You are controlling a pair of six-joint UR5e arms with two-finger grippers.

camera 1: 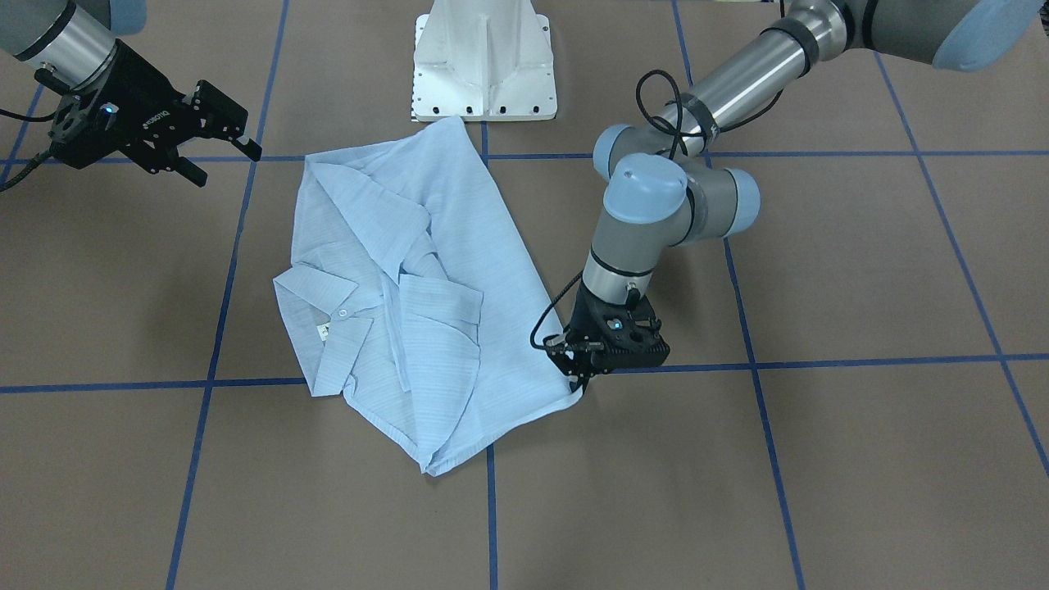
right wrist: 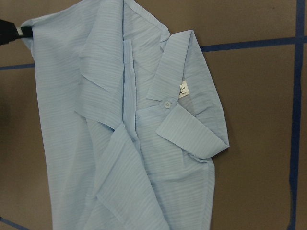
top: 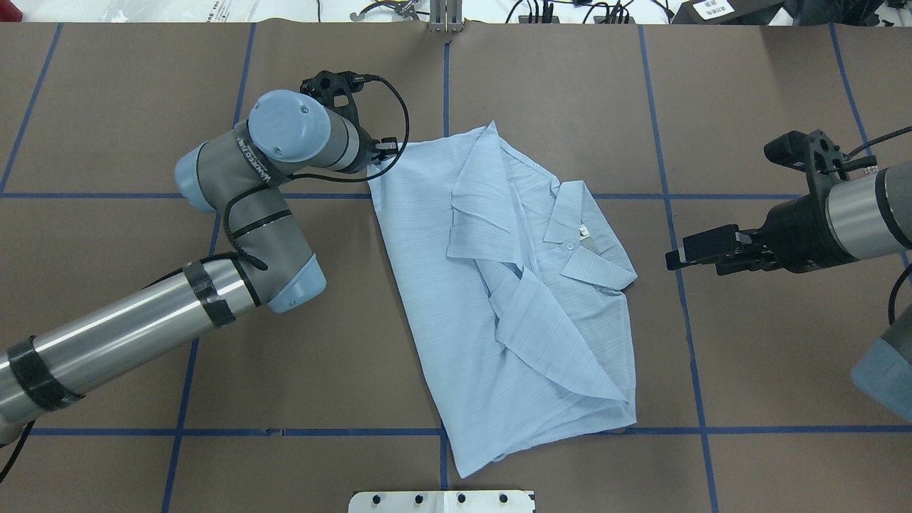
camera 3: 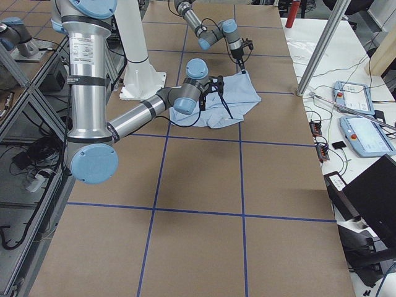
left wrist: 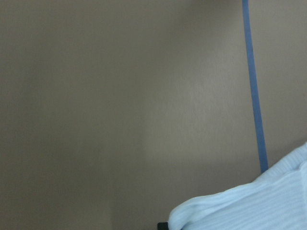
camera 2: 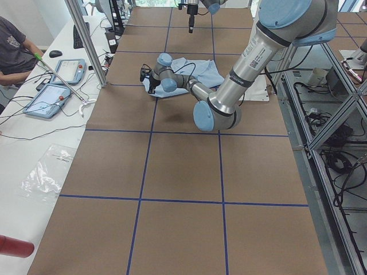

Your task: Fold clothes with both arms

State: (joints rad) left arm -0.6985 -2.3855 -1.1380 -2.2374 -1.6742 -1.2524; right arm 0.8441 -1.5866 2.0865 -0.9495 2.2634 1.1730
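**Left gripper on a shirt corner, right gripper hanging clear**

You'll find the pale-blue striped shirt (top: 427, 285) lying on the brown table (top: 142, 107), about midway along it and closer to the robot's edge than to yours. One pointed end lies just beside the white pedestal base (camera 1: 483, 65). The shirt is partly folded over itself, with loose flaps lying across the front. Its collar (top: 584, 242) is turned towards the table's end on the robot's right. In the right wrist view you can pick out a white button (right wrist: 167, 104) at the collar and a small label (right wrist: 183, 89) just beside it.

The left gripper (camera 1: 583, 378) slants down towards the shirt's corner on your side of the table, close to a blue tape line (camera 1: 819, 360). Its fingers look drawn together on that corner, pinching the cloth. The left wrist view shows mostly bare table, with a rolled edge of the fabric at the bottom right.

The right gripper (camera 1: 225, 164) hangs above the table on the collar side, apart from the shirt. Its two fingers are spread wide, aimed towards the shirt, with nothing between them.
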